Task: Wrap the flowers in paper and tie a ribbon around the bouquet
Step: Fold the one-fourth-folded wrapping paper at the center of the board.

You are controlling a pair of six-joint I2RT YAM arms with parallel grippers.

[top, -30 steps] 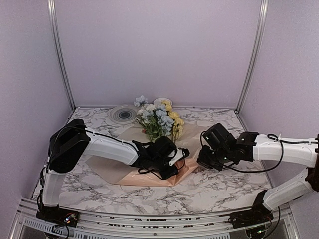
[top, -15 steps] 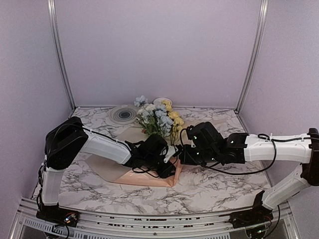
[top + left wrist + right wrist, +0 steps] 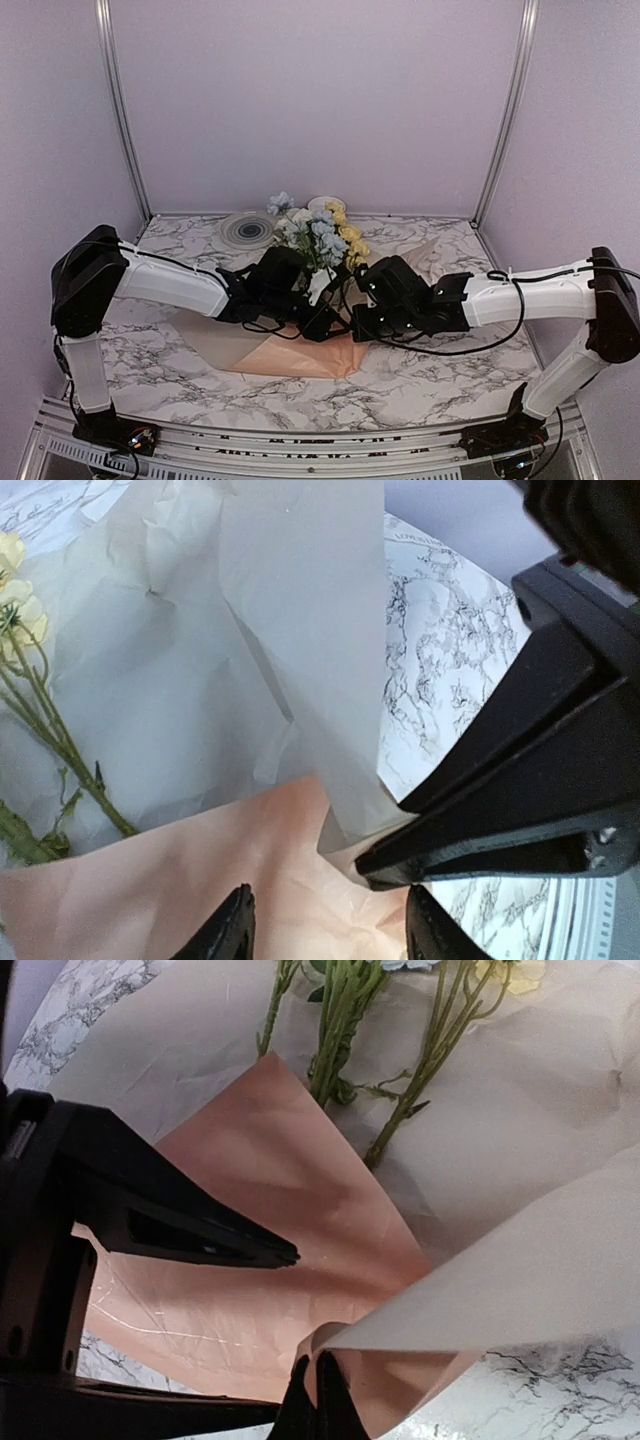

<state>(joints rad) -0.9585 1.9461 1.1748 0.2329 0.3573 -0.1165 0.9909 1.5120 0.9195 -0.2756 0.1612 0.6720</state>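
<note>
The flowers (image 3: 320,238) lie on the paper (image 3: 290,356) with their blooms toward the back; their green stems (image 3: 340,1020) show in the right wrist view. The paper's peach side (image 3: 270,1210) is folded over the pale inner side (image 3: 150,680). My right gripper (image 3: 318,1380) is shut on a folded edge of the paper, and its black fingers (image 3: 500,820) pinch that fold in the left wrist view. My left gripper (image 3: 330,920) hangs open just above the peach fold, with nothing between its fingers. In the top view both grippers meet mid-table, left (image 3: 325,305) and right (image 3: 352,325). The ribbon is out of view.
A round grey disc (image 3: 246,229) and a small white dish (image 3: 325,203) sit at the back of the marble table (image 3: 450,375), behind the blooms. Metal frame posts (image 3: 120,110) stand at the back corners. The left arm's black fingers (image 3: 200,1240) cross the right wrist view.
The right arm swept left, carrying the paper's right side over toward the stems. The left arm drew back toward the flowers and its jaws spread wider.
</note>
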